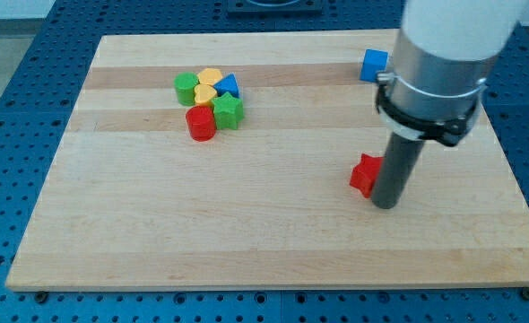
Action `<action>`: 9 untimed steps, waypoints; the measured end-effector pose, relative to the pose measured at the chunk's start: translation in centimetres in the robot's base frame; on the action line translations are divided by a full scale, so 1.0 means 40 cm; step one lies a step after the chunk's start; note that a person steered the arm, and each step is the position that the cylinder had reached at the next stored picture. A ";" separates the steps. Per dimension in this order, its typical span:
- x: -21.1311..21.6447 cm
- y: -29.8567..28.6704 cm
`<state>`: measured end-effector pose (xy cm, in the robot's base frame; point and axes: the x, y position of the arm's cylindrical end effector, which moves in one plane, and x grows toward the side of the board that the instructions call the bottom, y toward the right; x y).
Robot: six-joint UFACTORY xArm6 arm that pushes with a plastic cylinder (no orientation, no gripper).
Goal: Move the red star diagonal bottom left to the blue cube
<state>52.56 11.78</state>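
My tip stood on the wooden board, just right of the red star and seemingly touching it, though the rod hid the star's right edge. The blue cube lay well above, near the view's top.

No text, label, brand, number or sign can be read anywhere in the camera view. Nothing is printed on the wooden board, and no marking is seen on the red star touching my tip on the view's left, nor on the blue cube above it.
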 end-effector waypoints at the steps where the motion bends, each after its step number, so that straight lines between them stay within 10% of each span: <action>1: 0.000 -0.073; 5: -0.023 0.089; 9: -0.052 -0.293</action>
<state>50.50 0.07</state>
